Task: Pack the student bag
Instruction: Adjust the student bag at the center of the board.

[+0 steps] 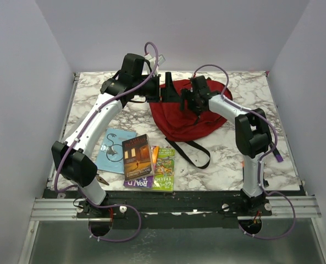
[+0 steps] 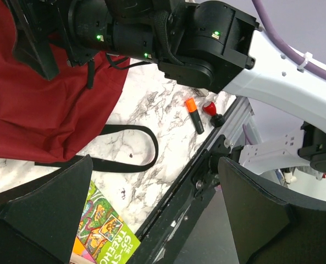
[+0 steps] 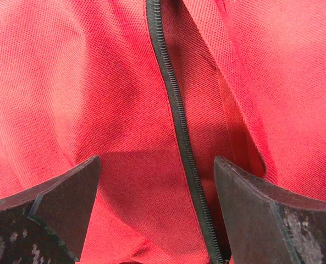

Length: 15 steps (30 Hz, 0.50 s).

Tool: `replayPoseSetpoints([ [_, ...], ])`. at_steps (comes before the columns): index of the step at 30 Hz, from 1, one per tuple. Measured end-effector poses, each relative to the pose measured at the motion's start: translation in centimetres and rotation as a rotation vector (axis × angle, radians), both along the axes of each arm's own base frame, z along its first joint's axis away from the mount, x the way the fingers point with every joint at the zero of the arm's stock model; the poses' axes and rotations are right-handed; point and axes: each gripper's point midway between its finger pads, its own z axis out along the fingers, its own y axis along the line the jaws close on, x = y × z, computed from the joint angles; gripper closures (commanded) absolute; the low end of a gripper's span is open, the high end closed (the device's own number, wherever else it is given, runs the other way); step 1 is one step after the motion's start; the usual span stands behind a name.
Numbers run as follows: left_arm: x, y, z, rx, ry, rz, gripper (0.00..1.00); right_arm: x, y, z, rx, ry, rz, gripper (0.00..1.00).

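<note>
I am holding my right hand [image 3: 157, 170] wide open just above the student bag [image 1: 187, 118], which is lying at the far middle of the marble surface [image 1: 234, 159]. Its black zipper [image 3: 176, 126] is running down the gap. My left hand [image 2: 154, 162], also spread wide and empty, is hovering at the bag's far left edge. The cloth is looking slack and folded, so closing is risking a pinch of loose fabric, dragging the bag, or knocking my wrists together.

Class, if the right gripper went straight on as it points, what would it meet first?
Probably the student bag, at the black zipper seen in the gap of the right gripper.
</note>
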Motion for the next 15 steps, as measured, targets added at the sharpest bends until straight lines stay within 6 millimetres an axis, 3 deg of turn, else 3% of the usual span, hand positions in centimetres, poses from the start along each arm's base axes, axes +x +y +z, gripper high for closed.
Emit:
replayPoseSetpoints([
  [6, 0.0, 0.0, 0.2, -0.01, -0.001, -0.004, 0.02, -0.2, -0.2, -1.7, 0.067, 0.028, 0.025, 0.14],
  [15, 0.1, -0.1, 0.1, -0.012, -0.001, -0.006, 0.02, -0.8, 1.6, -1.6, 0.276, 0.007, 0.095, 0.38],
])
